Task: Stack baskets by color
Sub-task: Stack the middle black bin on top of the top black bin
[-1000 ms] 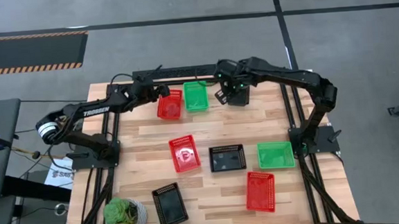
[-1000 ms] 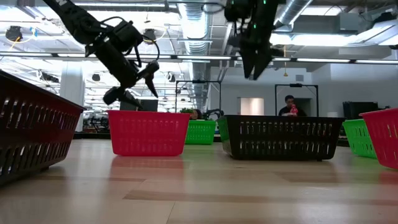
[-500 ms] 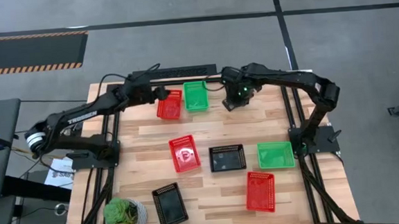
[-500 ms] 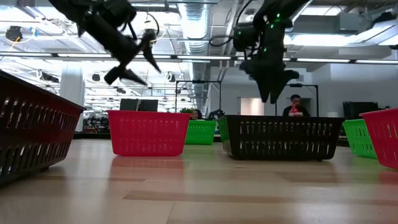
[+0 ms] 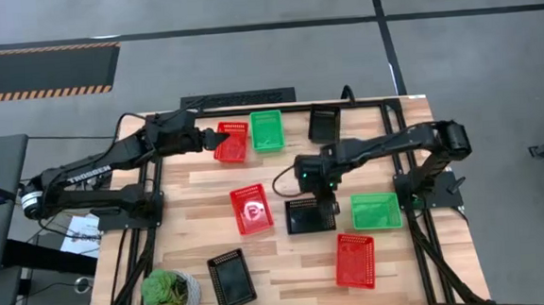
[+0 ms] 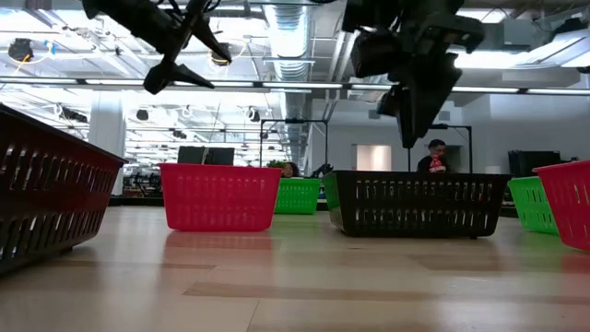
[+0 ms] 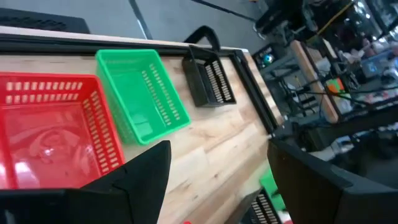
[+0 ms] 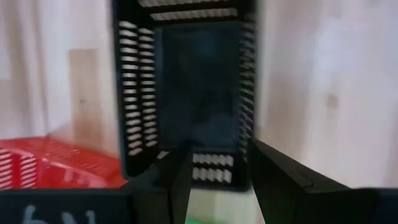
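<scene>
Right gripper (image 5: 326, 198) hangs above the table's middle, fingers (image 8: 273, 180) apart with nothing between them. Right below and just ahead of the fingertips sits a black rectangular plastic mesh basket (image 5: 310, 214), seen through the gap between the fingers in the right wrist view (image 8: 186, 93). In the low view this gripper (image 6: 415, 120) points down over the same black basket (image 6: 417, 203), clear of its rim, not touching.

Left gripper (image 5: 207, 138) is up at the table's far edge, fingers (image 7: 146, 168) spread and empty. Right under and ahead of them is a red rectangular plastic mesh basket (image 5: 231, 144), also visible in the left wrist view (image 7: 46, 137). A green rectangular plastic mesh basket (image 5: 267, 130) sits just beside that red one on the side away from the left arm, its wall close against it (image 7: 140, 93). Further out past the fingers is a second black mesh basket (image 5: 323, 121) at the far edge (image 7: 208, 81).

Other baskets lie well apart from both sets of fingers: a second red mesh basket (image 5: 251, 209) just beside the middle black one, a second green mesh basket (image 5: 376, 211) on that black basket's other side, a third red mesh basket (image 5: 355, 260) nearer the front, a third black mesh basket (image 5: 231, 279) near the front. All are single, none stacked. A round potted green plant (image 5: 170, 293) sits at the front corner of the wooden table (image 5: 283, 180).
</scene>
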`<state>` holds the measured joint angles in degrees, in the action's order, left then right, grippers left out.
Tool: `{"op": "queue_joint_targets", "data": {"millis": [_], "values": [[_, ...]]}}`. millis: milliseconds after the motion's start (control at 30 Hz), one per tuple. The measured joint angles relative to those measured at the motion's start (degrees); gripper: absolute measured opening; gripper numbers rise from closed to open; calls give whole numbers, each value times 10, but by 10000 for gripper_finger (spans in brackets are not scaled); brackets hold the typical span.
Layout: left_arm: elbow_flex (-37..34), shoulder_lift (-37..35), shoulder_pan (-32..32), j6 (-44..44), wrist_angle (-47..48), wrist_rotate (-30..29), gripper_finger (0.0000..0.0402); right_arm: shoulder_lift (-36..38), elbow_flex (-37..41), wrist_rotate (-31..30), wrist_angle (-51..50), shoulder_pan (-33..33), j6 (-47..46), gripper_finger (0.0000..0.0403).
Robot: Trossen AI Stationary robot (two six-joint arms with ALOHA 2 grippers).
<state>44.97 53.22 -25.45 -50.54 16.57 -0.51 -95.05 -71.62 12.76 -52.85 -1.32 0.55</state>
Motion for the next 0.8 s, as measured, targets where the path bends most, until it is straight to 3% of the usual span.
{"op": "queue_joint_targets", "data": {"millis": [500, 800], "values": [[0, -1, 1, -9, 49, 2, 256, -120, 0, -9, 47, 5, 14, 175], [0, -1, 1, -7, 50, 1, 256, -115, -1, -7, 37, 3, -5, 165]]}}
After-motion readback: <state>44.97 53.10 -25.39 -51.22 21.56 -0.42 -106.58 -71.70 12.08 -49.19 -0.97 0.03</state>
